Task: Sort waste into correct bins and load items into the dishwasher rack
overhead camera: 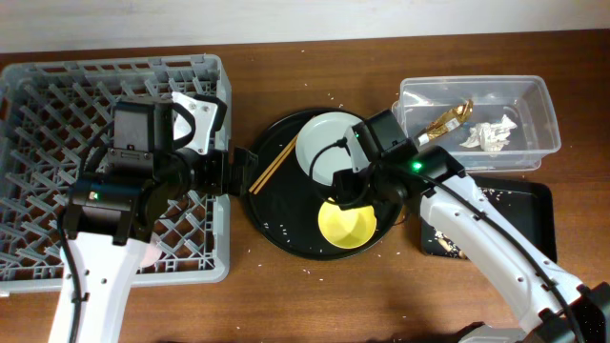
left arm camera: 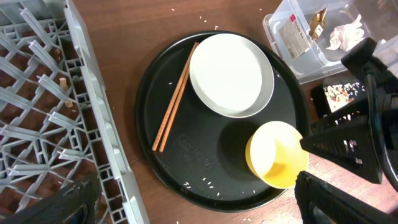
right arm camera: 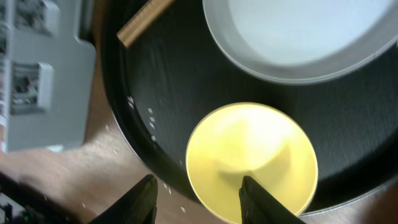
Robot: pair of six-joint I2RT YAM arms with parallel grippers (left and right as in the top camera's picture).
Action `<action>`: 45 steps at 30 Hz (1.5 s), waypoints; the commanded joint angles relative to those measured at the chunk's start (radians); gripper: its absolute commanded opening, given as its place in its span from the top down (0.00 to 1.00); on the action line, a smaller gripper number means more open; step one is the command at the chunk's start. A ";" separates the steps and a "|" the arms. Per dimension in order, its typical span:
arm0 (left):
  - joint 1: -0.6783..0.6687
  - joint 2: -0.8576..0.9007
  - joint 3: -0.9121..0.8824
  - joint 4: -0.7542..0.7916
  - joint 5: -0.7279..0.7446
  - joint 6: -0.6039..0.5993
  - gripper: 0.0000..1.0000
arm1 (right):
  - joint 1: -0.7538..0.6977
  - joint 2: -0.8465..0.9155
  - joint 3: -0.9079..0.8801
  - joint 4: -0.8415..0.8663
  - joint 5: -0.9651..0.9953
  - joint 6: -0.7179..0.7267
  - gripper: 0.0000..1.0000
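The yellow bowl (overhead camera: 348, 226) sits on the round black tray (overhead camera: 276, 224) near its front edge. The pale grey-green plate (overhead camera: 324, 143) and wooden chopsticks (overhead camera: 272, 164) also lie on that tray. My right gripper (right arm camera: 199, 199) is open over the bowl (right arm camera: 252, 158), one finger above its inside and one outside its rim. My left gripper (left arm camera: 199, 210) is open and empty between the rack (overhead camera: 57, 143) and the round tray. The clear tub (overhead camera: 534, 105) holds the gold-brown wrapper (overhead camera: 450, 119) and white napkin (overhead camera: 491, 133). The pink and light-blue cups are in the rack, mostly hidden by my left arm.
The shallow black rectangular tray (overhead camera: 519, 205) lies at the right with pale food scraps (overhead camera: 443, 238) at its left end. Loose crumbs dot the round tray and the wooden table around it. My right arm crosses above the rectangular tray.
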 commanded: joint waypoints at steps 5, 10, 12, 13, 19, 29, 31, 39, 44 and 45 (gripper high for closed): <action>-0.004 0.003 0.003 0.001 -0.007 0.015 0.01 | -0.013 -0.131 0.118 -0.125 -0.035 -0.099 0.02; -0.004 0.003 0.003 0.001 -0.007 0.015 0.01 | -0.013 -0.478 0.138 -0.140 0.269 -0.124 0.02; -0.004 0.003 0.003 0.001 -0.007 0.015 0.01 | -0.013 -0.603 0.138 -0.166 0.436 -0.124 0.02; -0.004 0.003 0.003 0.001 -0.007 0.015 0.01 | -0.013 -0.659 0.137 -0.196 0.504 -0.124 0.01; -0.004 0.003 0.003 0.001 -0.007 0.015 0.01 | -0.190 -1.099 -0.405 0.106 0.608 -0.206 0.02; -0.004 0.003 0.003 0.001 -0.007 0.015 0.01 | -0.216 -1.511 -1.233 0.861 0.597 -0.202 0.02; -0.004 0.003 0.003 0.001 -0.007 0.015 0.01 | -0.216 -1.510 -1.233 0.831 0.598 -0.202 0.02; -0.004 0.003 0.003 0.002 0.002 0.013 0.01 | -0.216 -1.510 -1.233 0.832 0.598 -0.202 0.02; -0.251 0.138 0.003 0.090 0.088 -0.063 0.01 | -0.216 -1.510 -1.233 0.832 0.598 -0.202 0.02; -0.347 0.209 0.003 0.107 0.056 -0.063 0.01 | -0.216 -1.510 -1.233 0.832 0.598 -0.202 0.02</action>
